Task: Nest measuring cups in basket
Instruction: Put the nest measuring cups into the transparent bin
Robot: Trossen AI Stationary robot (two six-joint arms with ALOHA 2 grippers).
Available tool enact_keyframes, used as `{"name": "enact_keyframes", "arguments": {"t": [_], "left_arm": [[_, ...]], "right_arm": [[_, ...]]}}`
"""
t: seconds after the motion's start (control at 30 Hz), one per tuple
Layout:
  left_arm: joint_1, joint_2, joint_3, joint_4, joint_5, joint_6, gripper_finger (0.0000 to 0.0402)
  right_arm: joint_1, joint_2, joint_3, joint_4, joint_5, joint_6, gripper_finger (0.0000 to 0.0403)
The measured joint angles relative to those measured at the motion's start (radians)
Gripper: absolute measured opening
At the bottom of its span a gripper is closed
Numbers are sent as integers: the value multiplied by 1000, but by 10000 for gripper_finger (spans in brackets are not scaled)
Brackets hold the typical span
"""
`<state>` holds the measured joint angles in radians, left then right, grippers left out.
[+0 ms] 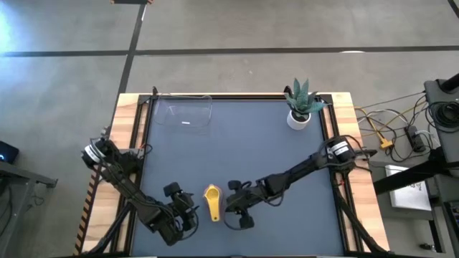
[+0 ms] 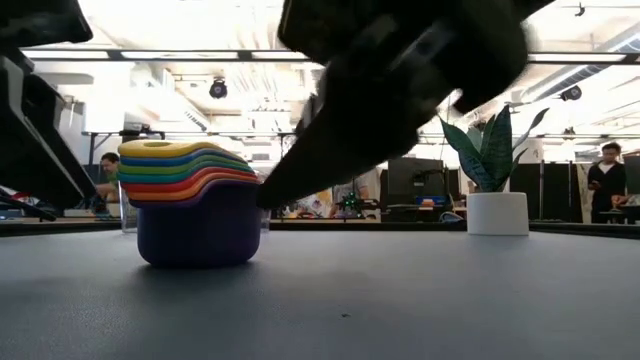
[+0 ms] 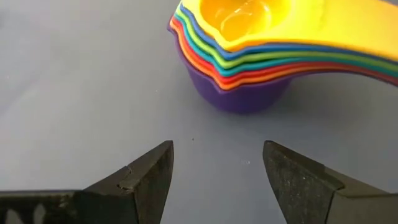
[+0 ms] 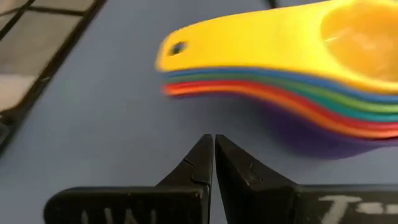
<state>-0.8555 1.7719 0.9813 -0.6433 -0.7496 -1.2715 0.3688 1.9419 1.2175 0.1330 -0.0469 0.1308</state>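
While the measuring cups (image 1: 213, 201) sit stacked on the bench's (image 1: 237, 136) near edge, well apart from the empty basket (image 1: 185, 115) at the far-left corner, left gripper (image 3: 214, 180) fingers stand spread and empty, right gripper (image 4: 214, 163) fingers pinched shut on nothing; the low view and both wrist views show all seven coloured layers.

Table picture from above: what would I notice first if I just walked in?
The rainbow stack of measuring cups, yellow on top and purple at the bottom, stands at the table's near edge between the left gripper and the right gripper. The clear basket sits far back on the left, and a potted plant at back right.
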Motion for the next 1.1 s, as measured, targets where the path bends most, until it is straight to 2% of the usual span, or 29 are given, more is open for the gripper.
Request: {"name": "enact_keyframes", "arguments": {"t": [0.27,0.57,0.9,1.1], "left_arm": [[9,0,0,-12,-1,6,230],[28,0,0,-20,-1,6,230],[31,0,0,-40,-1,10,230],[27,-23,0,-64,24,11,230]], "right_arm": [[50,0,0,-18,-6,0,9],[52,62,29,3,-22,7,9],[49,147,151,-4,-35,-20,9],[39,228,263,-70,-30,-45,9]]}}
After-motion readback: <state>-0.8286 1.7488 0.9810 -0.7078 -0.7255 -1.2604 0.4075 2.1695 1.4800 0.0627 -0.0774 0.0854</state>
